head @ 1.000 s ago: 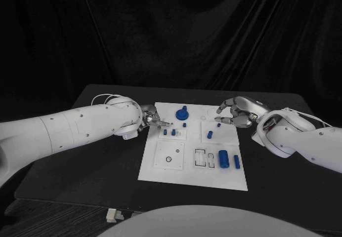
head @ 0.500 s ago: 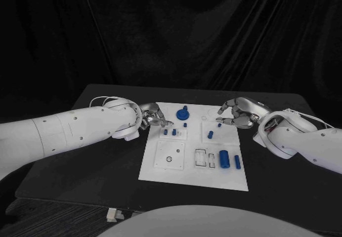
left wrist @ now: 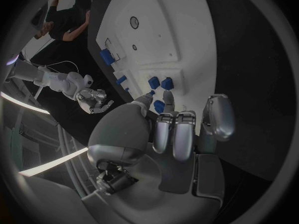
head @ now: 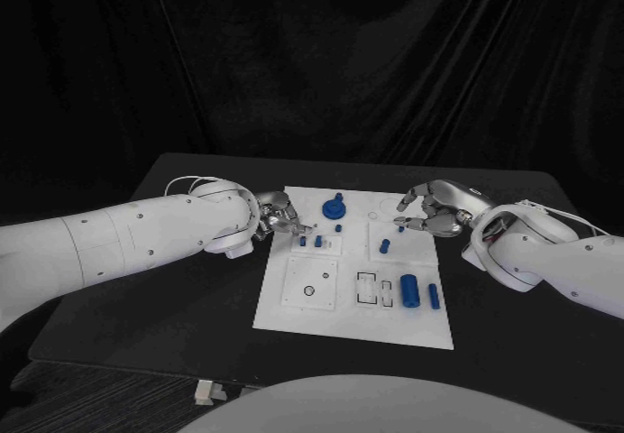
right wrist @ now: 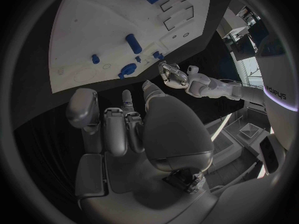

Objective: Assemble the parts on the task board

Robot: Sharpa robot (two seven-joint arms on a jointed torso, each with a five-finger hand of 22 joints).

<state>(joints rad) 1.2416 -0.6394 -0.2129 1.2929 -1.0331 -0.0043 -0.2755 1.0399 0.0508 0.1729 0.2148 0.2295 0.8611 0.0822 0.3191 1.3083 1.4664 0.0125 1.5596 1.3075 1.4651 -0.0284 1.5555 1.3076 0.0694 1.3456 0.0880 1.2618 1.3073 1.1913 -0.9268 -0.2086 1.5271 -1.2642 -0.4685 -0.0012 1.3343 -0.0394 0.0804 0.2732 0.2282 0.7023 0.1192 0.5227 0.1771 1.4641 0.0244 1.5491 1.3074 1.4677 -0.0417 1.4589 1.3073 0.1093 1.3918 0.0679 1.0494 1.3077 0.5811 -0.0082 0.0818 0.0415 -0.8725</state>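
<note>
White task board (head: 312, 311) partly assembled; left hand (head: 274, 215) at 9 o'clock and right hand (head: 433, 209) at 3, both curled, seemingly empty. Next: pinch a loose part (head: 408, 290).

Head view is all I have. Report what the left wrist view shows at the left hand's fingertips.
Observer: The left hand has its fingers curled in over the task board. A small blue part sits between its thumb tip and fingers. I cannot tell whether it is pinched or standing in the board.
Operator: Now check the right hand.
Observer: In the right wrist view the right hand has no blue piece in its fingers, and its thumb is apart from them.
Operator: Say what lies beyond its fingertips.
Observer: In that view, the board's edge, with a round blue part just past it.
</note>
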